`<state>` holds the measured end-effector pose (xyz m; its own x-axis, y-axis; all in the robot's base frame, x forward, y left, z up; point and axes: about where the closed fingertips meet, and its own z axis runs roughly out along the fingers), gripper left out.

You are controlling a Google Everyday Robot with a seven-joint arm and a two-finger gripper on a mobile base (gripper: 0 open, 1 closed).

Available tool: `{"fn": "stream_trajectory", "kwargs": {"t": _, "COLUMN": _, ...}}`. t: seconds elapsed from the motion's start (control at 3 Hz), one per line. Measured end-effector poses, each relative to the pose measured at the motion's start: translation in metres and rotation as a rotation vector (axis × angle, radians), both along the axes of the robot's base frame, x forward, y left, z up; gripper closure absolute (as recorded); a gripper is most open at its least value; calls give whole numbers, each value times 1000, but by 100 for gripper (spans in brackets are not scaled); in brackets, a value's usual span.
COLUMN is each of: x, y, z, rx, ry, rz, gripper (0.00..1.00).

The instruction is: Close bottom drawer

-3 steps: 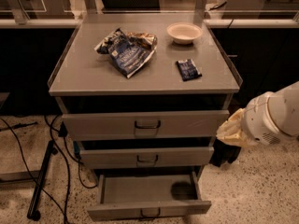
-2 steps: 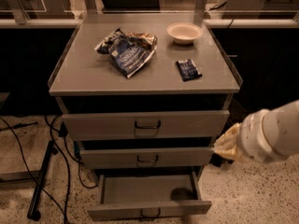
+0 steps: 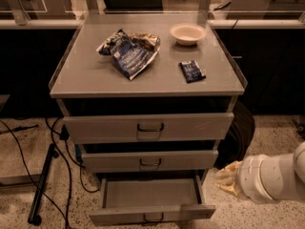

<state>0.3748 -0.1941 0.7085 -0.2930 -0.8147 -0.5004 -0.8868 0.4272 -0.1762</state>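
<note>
The bottom drawer (image 3: 151, 213) of the grey cabinet stands pulled out, its shallow tray empty and its slim front panel with a small dark loop handle near the lower edge of the view. My gripper (image 3: 228, 179) hangs at the right of the cabinet, level with the gap between the middle and bottom drawers, a little right of the drawer's right corner and not touching it. The white arm runs off to the right behind it.
The middle drawer (image 3: 149, 160) and top drawer (image 3: 148, 126) are pulled out a little. On the cabinet top lie a crumpled chip bag (image 3: 129, 52), a small dark packet (image 3: 192, 71) and a white bowl (image 3: 188, 33). Cables (image 3: 19, 147) and a black stand leg (image 3: 42, 185) lie on the floor at left.
My gripper and arm have moved down along the cabinet's right side, from the level of the top drawer to the level just above the bottom drawer. The drawers have not moved.
</note>
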Motion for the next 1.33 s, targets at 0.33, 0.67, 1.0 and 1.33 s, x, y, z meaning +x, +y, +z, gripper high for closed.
{"fn": "stream_trajectory", "kwargs": {"t": 0.33, "x": -6, "y": 10, "z": -76, "rx": 98, "ry": 64, "rz": 63, "gripper": 100}}
{"fn": "stream_trajectory", "kwargs": {"t": 0.67, "x": -6, "y": 10, "z": -76, "rx": 98, "ry": 64, "rz": 63, "gripper": 100}}
{"fn": "stream_trajectory", "kwargs": {"t": 1.0, "x": -4, "y": 7, "z": -96, "rx": 102, "ry": 63, "rz": 64, "gripper": 100}}
{"fn": "stream_trajectory", "kwargs": {"t": 1.33, "x": -5, "y": 3, "z": -134, "rx": 100, "ry": 43, "rz": 86, "gripper": 100}}
